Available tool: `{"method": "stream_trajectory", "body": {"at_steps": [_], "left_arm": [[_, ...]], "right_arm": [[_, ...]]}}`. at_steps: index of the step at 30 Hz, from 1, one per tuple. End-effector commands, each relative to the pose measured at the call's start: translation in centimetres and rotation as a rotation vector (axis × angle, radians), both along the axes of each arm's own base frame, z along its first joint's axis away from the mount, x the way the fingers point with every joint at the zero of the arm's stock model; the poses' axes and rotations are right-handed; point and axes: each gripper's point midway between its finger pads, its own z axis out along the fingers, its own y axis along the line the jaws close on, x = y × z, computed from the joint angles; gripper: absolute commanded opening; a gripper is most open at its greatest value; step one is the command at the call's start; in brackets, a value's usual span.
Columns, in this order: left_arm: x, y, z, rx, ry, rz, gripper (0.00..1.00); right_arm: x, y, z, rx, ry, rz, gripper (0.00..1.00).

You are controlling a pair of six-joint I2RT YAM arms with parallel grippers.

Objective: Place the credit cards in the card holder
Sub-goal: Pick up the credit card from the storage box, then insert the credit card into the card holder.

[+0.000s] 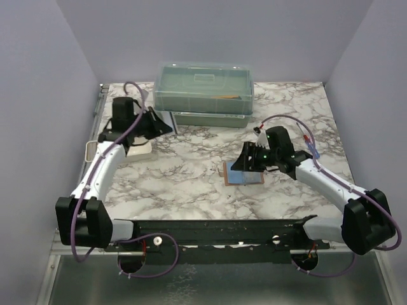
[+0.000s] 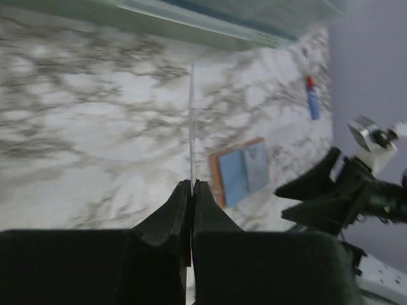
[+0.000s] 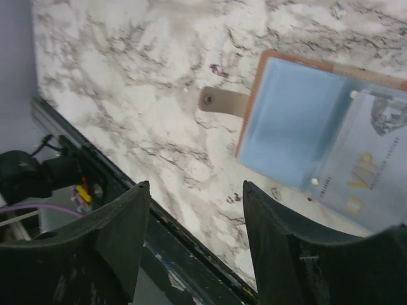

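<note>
**Top external:** the card holder (image 1: 243,173) is lying open on the marble table (image 1: 191,184), brown-edged with blue pockets, between lilac walls (image 1: 38,95).
**Left wrist:** your left gripper (image 2: 193,188) is pinching a pale credit card (image 2: 191,127) edge-on.
**Right wrist:** your right gripper (image 3: 194,190) is hovering open above it.

The worktop (image 1: 191,184) is white marble veined grey. Between the black left jaws, a card (image 2: 191,127) shows a white edge. Beyond the right jaws, the wallet (image 3: 292,121) is brown-rimmed with blue-grey pockets; its tucked card (image 3: 369,175) bears gold lettering.
</note>
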Motion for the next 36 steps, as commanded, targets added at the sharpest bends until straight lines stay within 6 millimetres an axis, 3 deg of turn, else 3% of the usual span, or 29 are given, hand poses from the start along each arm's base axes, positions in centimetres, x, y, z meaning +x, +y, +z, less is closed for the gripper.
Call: {"method": "stream_trajectory", "body": {"at_steps": [1, 6, 9, 14, 19, 25, 29, 32, 34, 35, 36], "left_arm": [[-2.9, -12.3, 5.4, -0.417, -0.267, -0.370, 0.00], [-6.3, -19.7, 4.6, -0.586, -0.286, -0.565, 0.00], [-8.1, -21.9, 4.5, -0.660, -0.278, -0.638, 0.00], [-9.9, -23.3, 4.2, -0.738, -0.257, -0.690, 0.00], [-11.3, -24.7, 3.6, -0.795, -0.212, -0.738, 0.00], [-11.8, -25.8, 2.7, -0.826, -0.175, -0.745, 0.00], [-12.1, -26.4, 2.6, -0.845, -0.158, -0.763, 0.00], [-12.4, -26.8, 2.0, -0.848, -0.130, -0.770, 0.00], [-12.5, -27.0, 1.2, -0.846, -0.107, -0.763, 0.00], [-12.3, -27.0, 0.7, -0.843, -0.092, -0.747, 0.06], [-12.0, -26.8, -0.1, -0.833, -0.066, -0.721, 0.18]], "right_arm": [[1.7, 1.6, 5.7, 0.248, -0.059, 0.020, 0.64], [2.4, 0.7, 10.9, 0.521, -0.132, 0.018, 0.68], [2.6, 0.5, 12.5, 0.577, -0.161, -0.008, 0.68], [2.5, -0.1, 12.8, 0.655, -0.159, -0.055, 0.64], [2.0, 0.1, 12.7, 0.711, -0.138, -0.019, 0.52], [1.8, 0.0, 13.3, 0.726, -0.163, -0.005, 0.45], [2.0, -0.3, 12.9, 0.729, -0.147, -0.024, 0.28], [2.0, -0.5, 12.7, 0.737, -0.153, -0.026, 0.06], [2.2, -0.9, 12.1, 0.717, -0.147, -0.046, 0.00], [2.5, -1.4, 11.3, 0.690, -0.134, -0.073, 0.00], [2.8, -2.0, 10.3, 0.650, -0.115, -0.109, 0.00]]}}
